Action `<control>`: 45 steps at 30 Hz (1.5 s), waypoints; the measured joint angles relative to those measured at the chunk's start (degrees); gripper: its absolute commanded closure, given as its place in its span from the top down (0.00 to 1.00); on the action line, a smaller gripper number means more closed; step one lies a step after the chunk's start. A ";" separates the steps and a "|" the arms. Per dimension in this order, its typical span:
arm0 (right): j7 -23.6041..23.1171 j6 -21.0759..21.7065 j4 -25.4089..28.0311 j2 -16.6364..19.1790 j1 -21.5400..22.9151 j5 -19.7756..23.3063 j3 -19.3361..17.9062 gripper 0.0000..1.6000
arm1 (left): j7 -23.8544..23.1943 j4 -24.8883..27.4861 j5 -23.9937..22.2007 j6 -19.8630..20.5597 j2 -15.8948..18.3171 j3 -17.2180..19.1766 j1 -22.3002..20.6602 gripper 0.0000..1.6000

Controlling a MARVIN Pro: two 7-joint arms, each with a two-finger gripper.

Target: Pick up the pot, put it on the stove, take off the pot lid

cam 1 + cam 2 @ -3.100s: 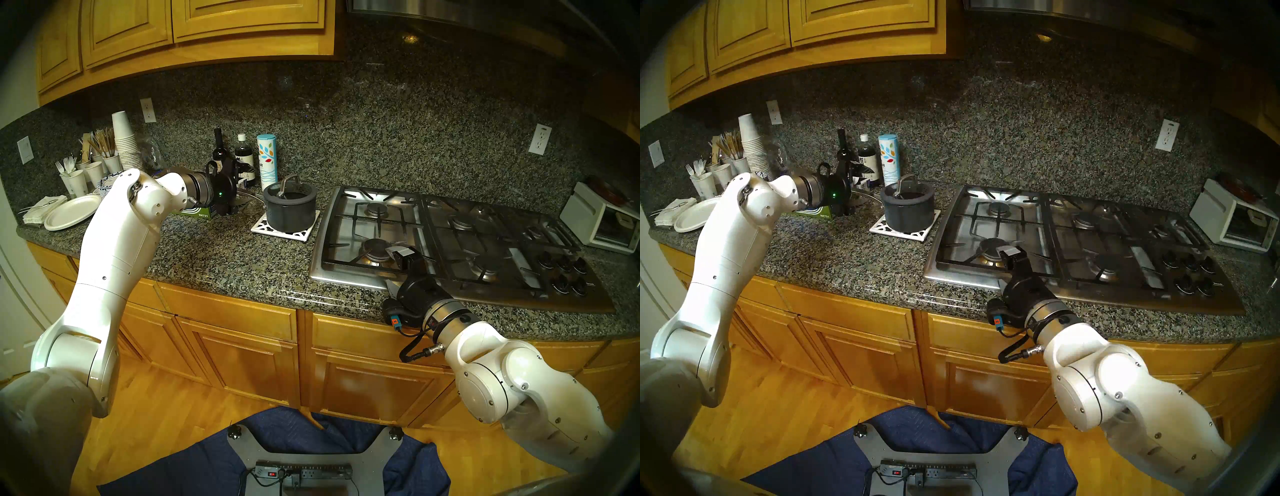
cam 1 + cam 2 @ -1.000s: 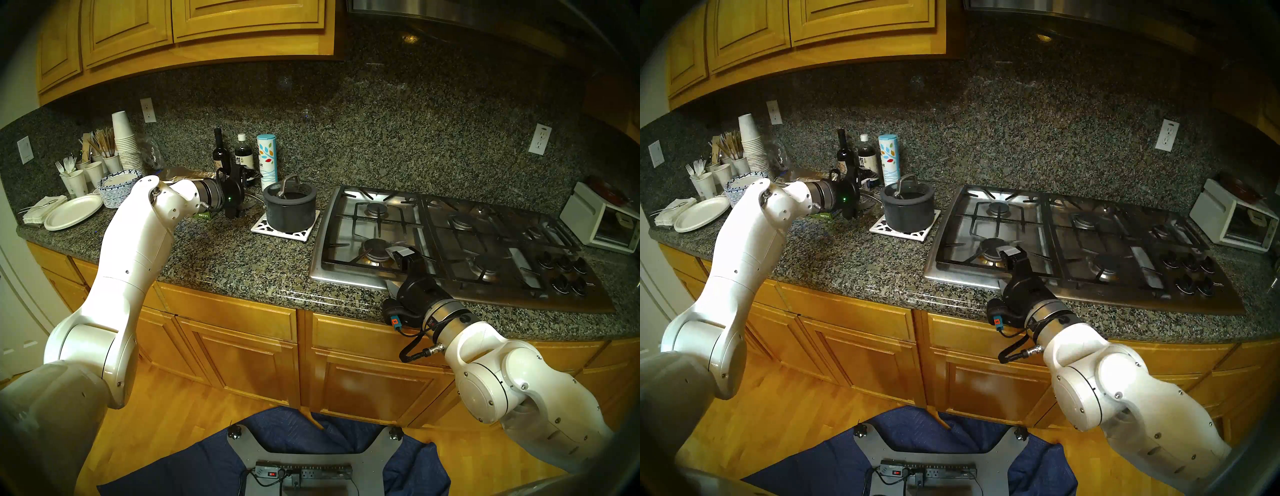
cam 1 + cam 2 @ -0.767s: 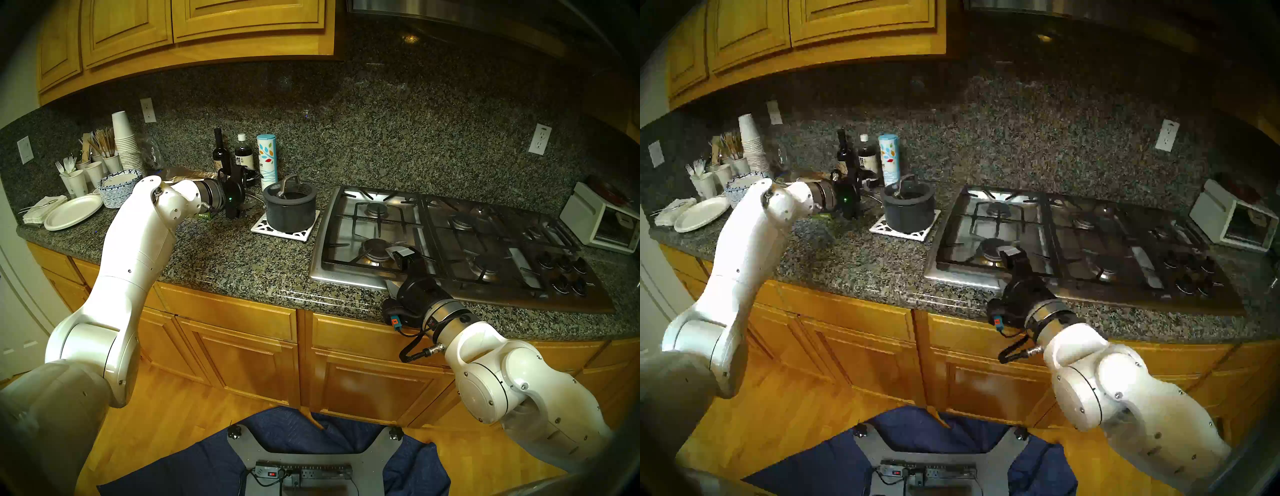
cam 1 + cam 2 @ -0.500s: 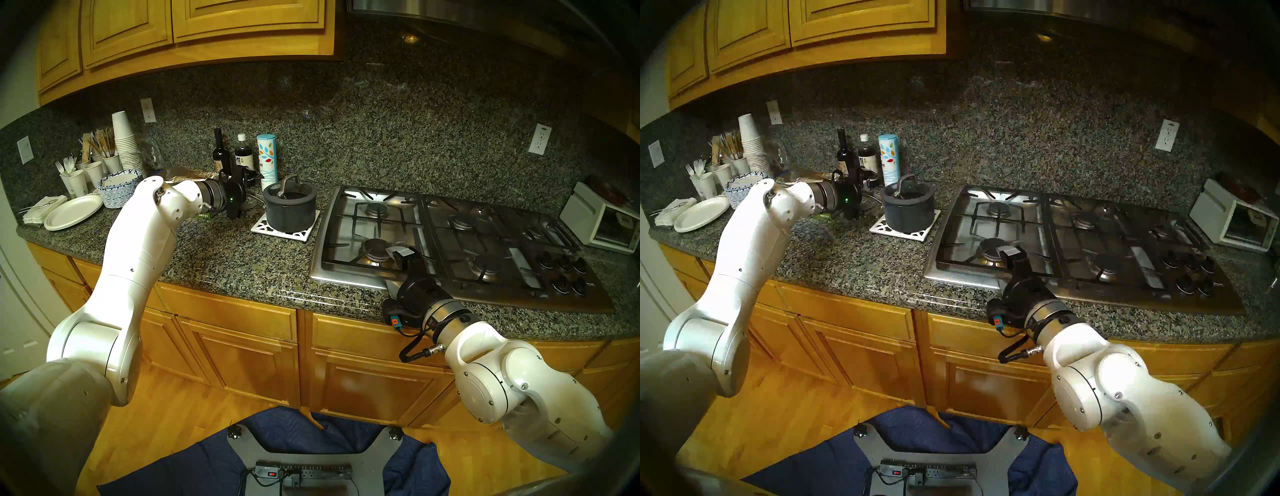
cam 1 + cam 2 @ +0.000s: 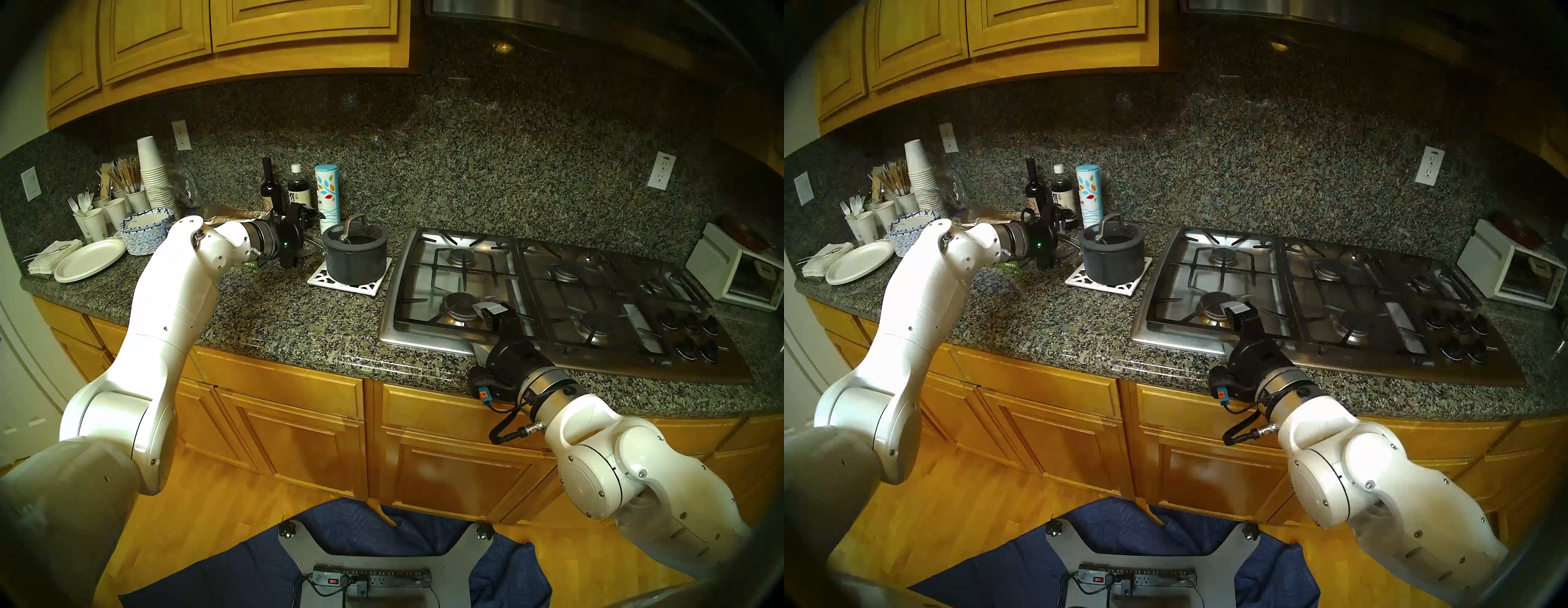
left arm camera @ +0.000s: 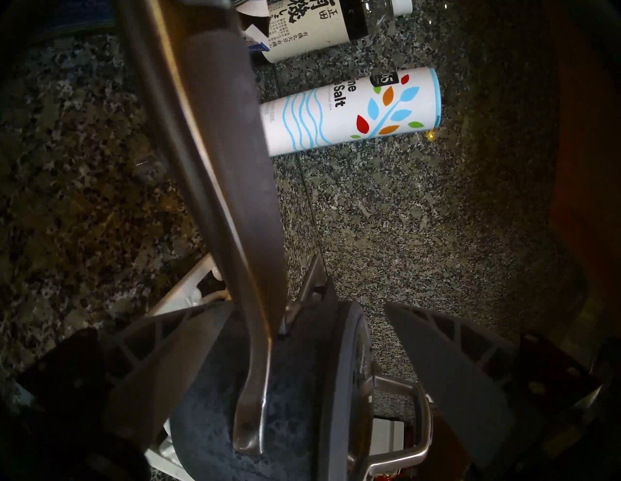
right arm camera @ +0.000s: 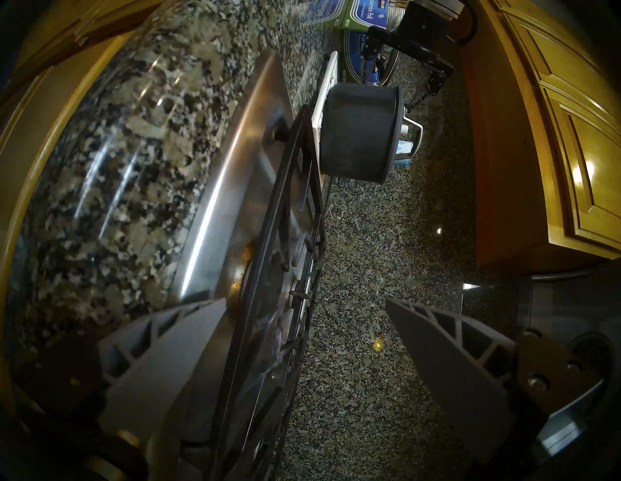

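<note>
The matte grey pot point(image 5: 355, 260) (glass pot lid point(image 5: 354, 235) on) is sitting on a white lattice trivet point(image 5: 348, 278) on speckled granite counter point(image 5: 297, 314); the left gripper point(image 6: 304, 314) is gaping around its curved silver handle point(image 6: 235, 201); the right gripper point(image 7: 304, 309) is hovering open over the steel stove point(image 5: 551, 297).

Dark grey pot point(image 5: 355, 259) w/ lid point(image 5: 354, 234) on, upright beside stove point(image 5: 551, 297).

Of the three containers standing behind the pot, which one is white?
The salt canister, rightmost of the three and nearest the pot: white with coloured leaves. The wine bottle and soy sauce bottle are dark.
</note>
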State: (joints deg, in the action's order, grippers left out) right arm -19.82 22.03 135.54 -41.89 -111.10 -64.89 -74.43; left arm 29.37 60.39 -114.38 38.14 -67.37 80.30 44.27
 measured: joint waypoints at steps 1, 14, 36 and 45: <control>0.00 0.00 0.00 0.00 0.00 0.00 0.00 1.00 | -0.01 -0.05 0.01 0.02 -0.02 0.00 -0.03 1.00; -0.01 0.00 0.00 0.00 0.00 0.00 0.00 1.00 | -0.10 -0.92 0.49 0.19 -0.42 0.04 -0.52 0.17; -0.06 0.00 -0.01 -0.02 0.00 -0.02 0.01 1.00 | 0.06 -2.37 0.79 -0.13 -0.87 0.59 -0.48 0.00; -0.14 0.00 -0.03 -0.03 0.01 -0.02 0.02 1.00 | 0.59 -2.66 -0.26 -0.10 -1.60 1.88 -0.47 0.00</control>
State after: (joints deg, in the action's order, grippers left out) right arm -19.96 22.03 135.51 -41.91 -111.09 -64.91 -74.41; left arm 29.96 57.73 -114.64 38.04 -68.98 82.18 43.80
